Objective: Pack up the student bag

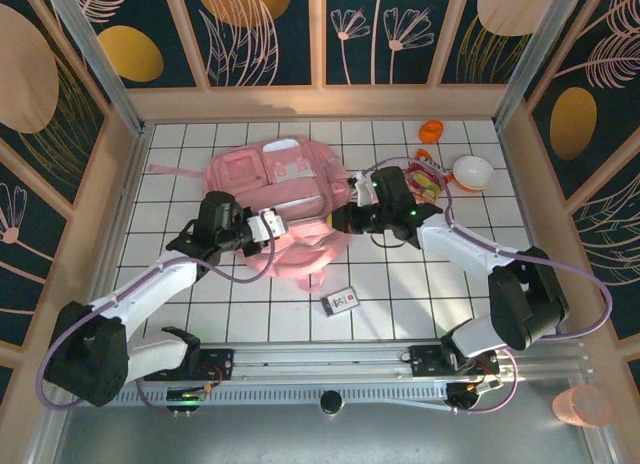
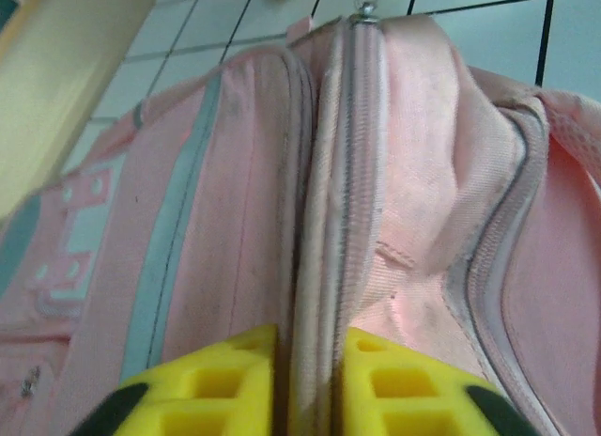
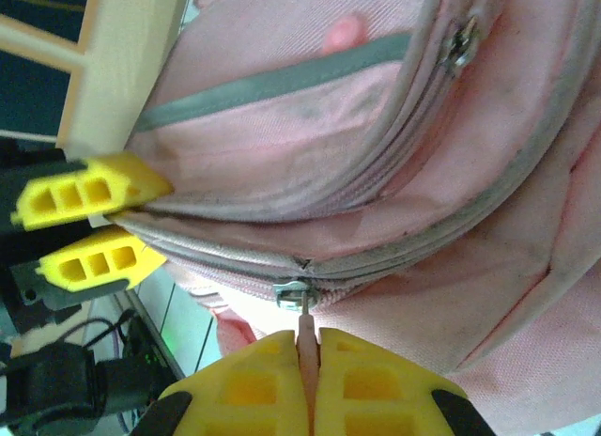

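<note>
Current step, judged from both grippers: opening the main zip of the student bag [image 1: 290, 169] before anything is loaded. Nearest the arm bases, a small card [image 1: 340, 302] lies on the tiled table [image 1: 400, 284], just short of the bag's near edge. At that edge the left gripper [image 2: 310, 344] is opening around the zip seam, with the fabric ridge between its yellow fingers [image 2: 225, 380]. Beside it, the right gripper [image 3: 308, 340] is clenched on the pink zip pull [image 3: 304, 321], just below the metal slider [image 3: 292, 290]; the zip appears closed. The bag lies flat at mid-table, toward the back. Beyond it to the right lie a packet [image 1: 428, 184], a white bowl [image 1: 473, 172] and an orange object [image 1: 431, 131]. Next move: draw the pull along the zip track while the left gripper anchors the seam against the drag.
</note>
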